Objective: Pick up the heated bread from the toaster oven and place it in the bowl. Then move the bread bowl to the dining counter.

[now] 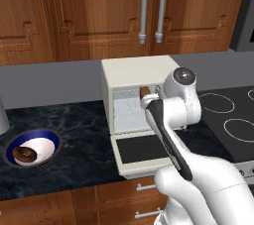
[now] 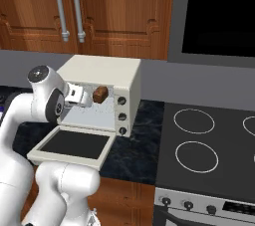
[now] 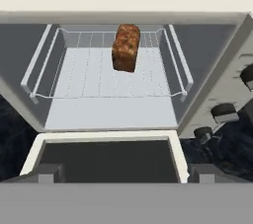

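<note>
Reaching: gripper (image 3: 118, 177) hovers outside the toaster oven mouth, above the lowered door, aimed at the rack
Gripper state: two dark finger tips (image 3: 45, 173) stand wide apart at the bottom of the hand view, nothing between them
Heated bread (image 3: 125, 47): small brown chunk lying front to back on the wire rack (image 3: 101, 77), toward the back, slightly right of centre; well apart from the finger tips
Toaster oven (image 1: 133, 73): cream-white box on the counter, interior open to the arm
Door (image 2: 72, 145): dropped flat toward the robot, dark glass panel up
Knobs (image 2: 120, 116): three in a column on the oven's right face, near the right side of the approach path
Bowl (image 1: 31, 148): blue-rimmed, white inside, on the dark stone counter (image 1: 74, 144) well left of the oven; a brown donut (image 1: 23, 154) already lies in it
Step in hand: approach to grasp, judged early in the task
Method advised: advance level over the door and under the top lip; centre the open fingers on the chunk's narrow sides; close low on the body rather than at the top, since it lies low on the rack
Hazard: rack side rails and oven walls leave little room; keep the wrist straight on entry
</note>
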